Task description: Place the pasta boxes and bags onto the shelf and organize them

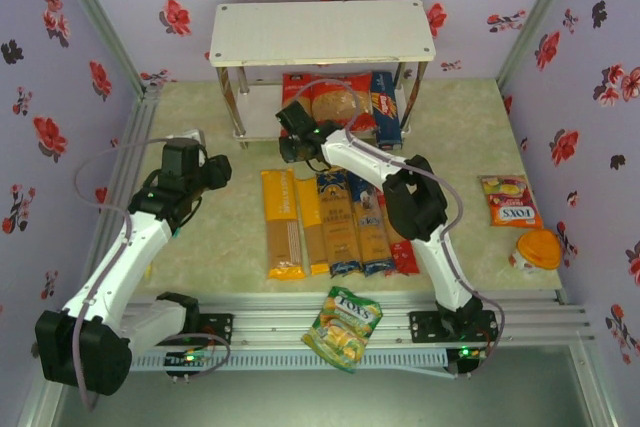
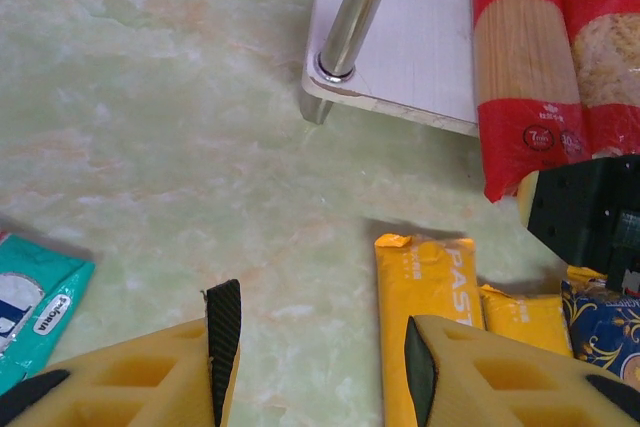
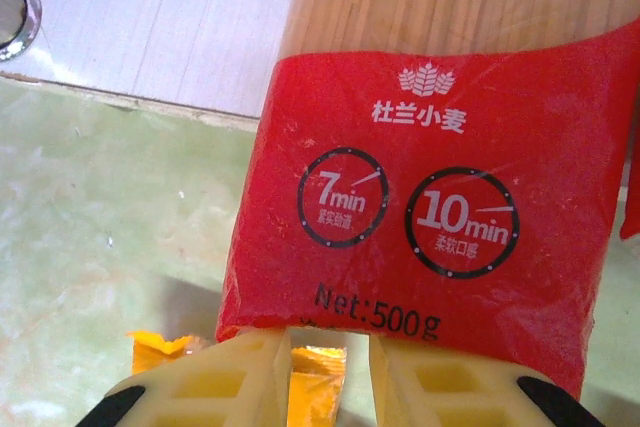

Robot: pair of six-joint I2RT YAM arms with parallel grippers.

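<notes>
Squaring-up judged in hand: red spaghetti bag (image 3: 420, 197) is laid on the lower board of the shelf (image 3: 150, 17), near end overhanging, right fingers (image 3: 240, 377) narrowly parted at its hem with nothing seen clamped, left fingers (image 2: 470, 367) half open, empty over worktop (image 2: 150, 147); a straight inward push is called for next.

Top cam: high above near edge, looks down over green marbled tabletop (image 1: 240, 247). Wrist cams: low, close; share red spaghetti bag (image 3: 420, 197) on white shelf board (image 2: 420, 47).
</notes>
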